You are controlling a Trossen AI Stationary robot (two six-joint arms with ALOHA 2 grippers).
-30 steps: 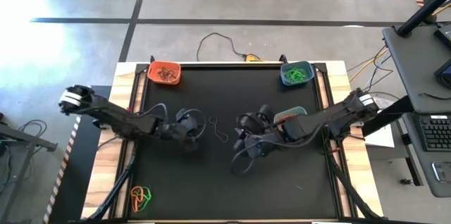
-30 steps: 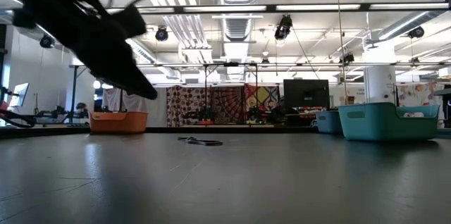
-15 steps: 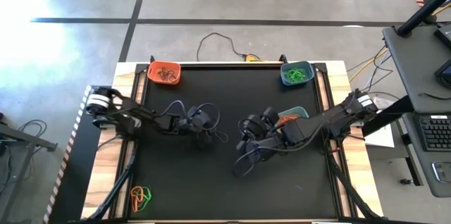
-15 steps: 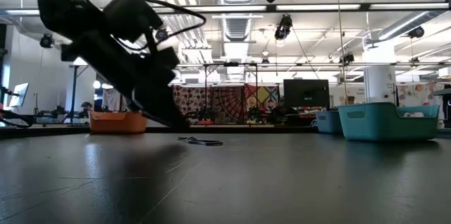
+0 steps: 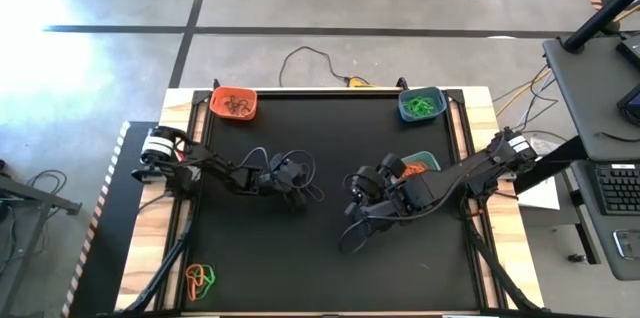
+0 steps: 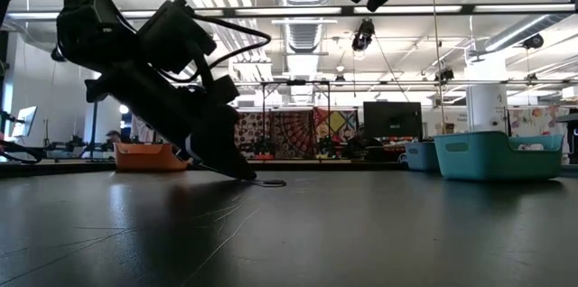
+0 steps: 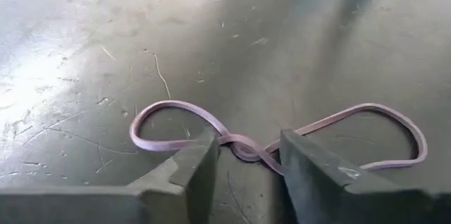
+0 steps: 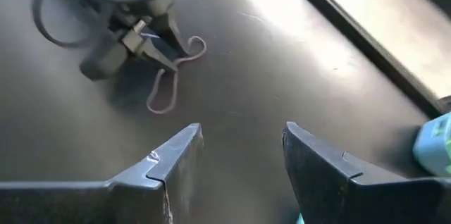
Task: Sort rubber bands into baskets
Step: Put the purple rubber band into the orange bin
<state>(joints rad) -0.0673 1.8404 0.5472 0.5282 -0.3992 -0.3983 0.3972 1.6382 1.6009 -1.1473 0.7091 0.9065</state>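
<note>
A thin brownish rubber band (image 7: 243,146), twisted into a figure eight, lies flat on the black mat near the table's middle. My left gripper (image 7: 246,157) is down at the mat, slanting from the left. It is open, with one fingertip on each side of the band's crossing. My right gripper (image 8: 243,136) hangs open and empty, high above the mat to the right of the band. The orange basket (image 5: 233,104) stands at the far left, the blue basket (image 5: 421,104) at the far right, and the teal basket (image 5: 418,163) partly under my right arm. My left gripper has its fingertips (image 7: 204,155) on either side of the band's twisted middle (image 7: 243,148), coming slanting down from the table's left. The band lies flat on the mat. Whether the fingertips touch the band, I cannot tell.
A small heap of orange and green rubber bands (image 5: 200,278) lies at the near left corner. The orange basket holds dark bands and the blue one green bands. The mat's near half (image 5: 330,268) is otherwise bare. Wooden borders and rails frame the mat.
My left gripper has moved toward the table's right and sunk from well above the mat down to the rubber band, so its fingertips now stand at the mat's surface. The band has stayed where it lay.
</note>
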